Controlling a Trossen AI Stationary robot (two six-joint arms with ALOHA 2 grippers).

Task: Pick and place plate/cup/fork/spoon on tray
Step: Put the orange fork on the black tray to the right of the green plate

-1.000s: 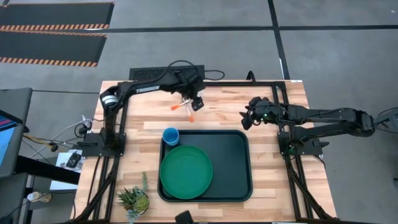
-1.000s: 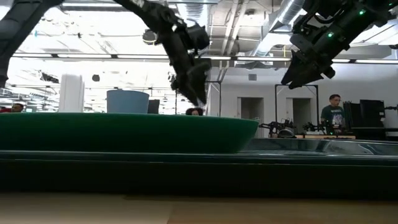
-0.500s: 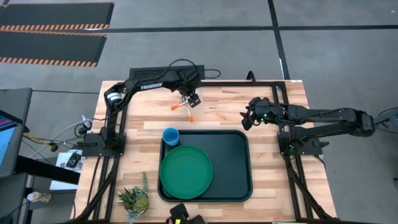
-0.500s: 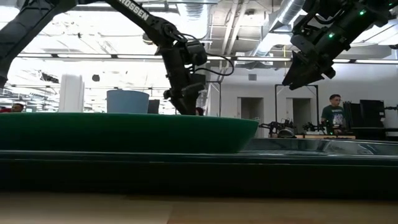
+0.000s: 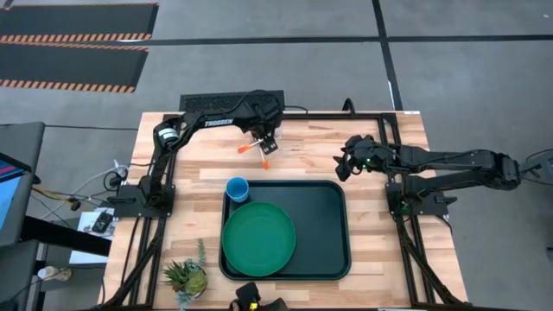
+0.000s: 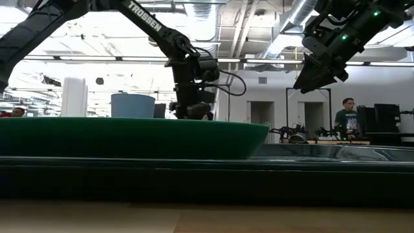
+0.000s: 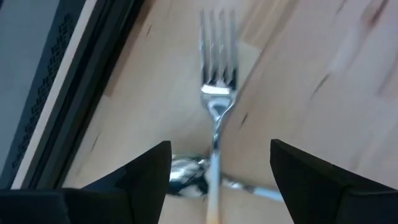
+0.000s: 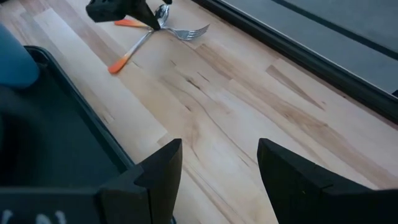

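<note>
From above, the tray (image 5: 333, 226) lies on the table (image 5: 311, 142) toward its near edge, with the plate (image 5: 258, 238) resting in its left half and the cup (image 5: 238, 188) standing in the tray's far-left corner, just beside the plate. Beyond the tray, the fork (image 5: 263, 155) and the spoon (image 5: 248, 148) lie crossed on the bare wood, orange handles pointing outward. The left tool (image 5: 270, 138) hangs right over their metal ends. The right tool (image 5: 343, 164) hovers over the table off the tray's far-right corner, well apart from the cutlery. A small potted plant (image 5: 186, 276) stands by the table's near-left corner.

At table height, the plate (image 6: 129, 138) fills the foreground inside the tray's rim (image 6: 207, 178), the cup (image 6: 132, 105) rising behind it. The left tool (image 6: 189, 110) dips low behind the plate; the right tool (image 6: 309, 79) hangs high. A person (image 6: 348, 120) stands far back in the room.

The left wrist camera shows the fork (image 7: 217, 81) lying over the spoon's bowl (image 7: 186, 174), framed by the left tool's fingers (image 7: 146, 171), which are spread apart on either side of it without touching it.

The right wrist camera shows that tool's fingers (image 8: 158, 171) apart with nothing between them, with the crossed fork (image 8: 186, 32) and spoon (image 8: 138, 43) farther off beneath the left tool (image 8: 121, 10).
</note>
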